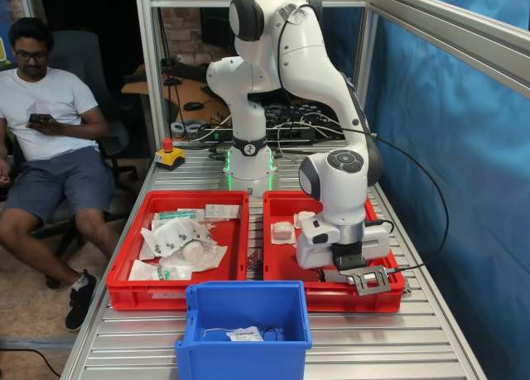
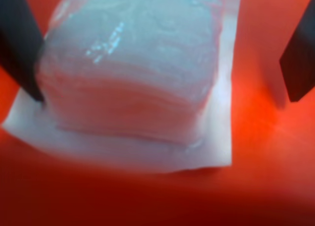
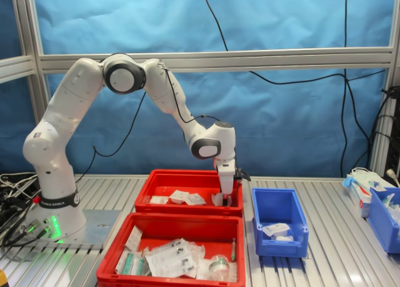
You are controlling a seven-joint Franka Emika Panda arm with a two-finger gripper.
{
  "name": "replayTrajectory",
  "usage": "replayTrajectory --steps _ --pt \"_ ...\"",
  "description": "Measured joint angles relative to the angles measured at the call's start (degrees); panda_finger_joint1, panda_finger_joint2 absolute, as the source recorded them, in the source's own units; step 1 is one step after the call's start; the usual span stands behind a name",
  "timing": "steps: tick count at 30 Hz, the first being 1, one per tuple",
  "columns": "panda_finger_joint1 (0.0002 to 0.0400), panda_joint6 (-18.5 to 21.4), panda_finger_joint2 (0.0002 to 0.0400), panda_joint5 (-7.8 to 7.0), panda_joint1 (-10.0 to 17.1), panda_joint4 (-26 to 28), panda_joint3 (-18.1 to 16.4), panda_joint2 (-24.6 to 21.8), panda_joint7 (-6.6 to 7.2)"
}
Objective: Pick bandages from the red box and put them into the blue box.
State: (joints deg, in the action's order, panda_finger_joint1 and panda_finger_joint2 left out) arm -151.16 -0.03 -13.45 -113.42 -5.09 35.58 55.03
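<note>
One puffy white bandage [image 2: 133, 78] in clear wrap lies between the wide-spread gripper [image 2: 162, 63] fingers.

In the second exterior view, a dark band around the arm's white base [image 3: 57, 202] carries white lettering, "FRANKA EMIKA". Print on the packets and wrappers is too small to read.

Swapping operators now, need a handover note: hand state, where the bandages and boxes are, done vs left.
Hand: open, lowered into the red box, fingers either side of a bandage packet, not yet closed on it.
Blue box: holds at least two packets.
Red box: further packets remain.
Done: some transferred.
Left: close, lift, drop in the blue box, then repeat for the rest.
</note>
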Motion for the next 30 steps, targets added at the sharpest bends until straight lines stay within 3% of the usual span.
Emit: replayTrajectory --steps 17,18,21,22,26,27,30 --pt "0.0390 0.00 0.0390 0.00 -0.76 0.42 0.00 0.10 0.00" --pt "0.0343 0.00 0.0343 0.00 -0.79 0.43 0.00 0.10 0.00" --pt "0.0343 0.00 0.0343 0.00 -0.87 0.46 0.00 0.10 0.00" --pt "0.0293 0.00 0.0293 0.00 -0.89 0.47 0.00 0.10 0.00" --pt "0.0293 0.00 0.0293 0.00 -0.92 0.53 0.00 0.10 0.00" --pt "0.0242 0.00 0.0242 0.00 -0.92 0.55 0.00 0.10 0.00" --pt "0.0242 0.00 0.0242 0.00 -0.92 0.67 0.00 0.10 0.00"
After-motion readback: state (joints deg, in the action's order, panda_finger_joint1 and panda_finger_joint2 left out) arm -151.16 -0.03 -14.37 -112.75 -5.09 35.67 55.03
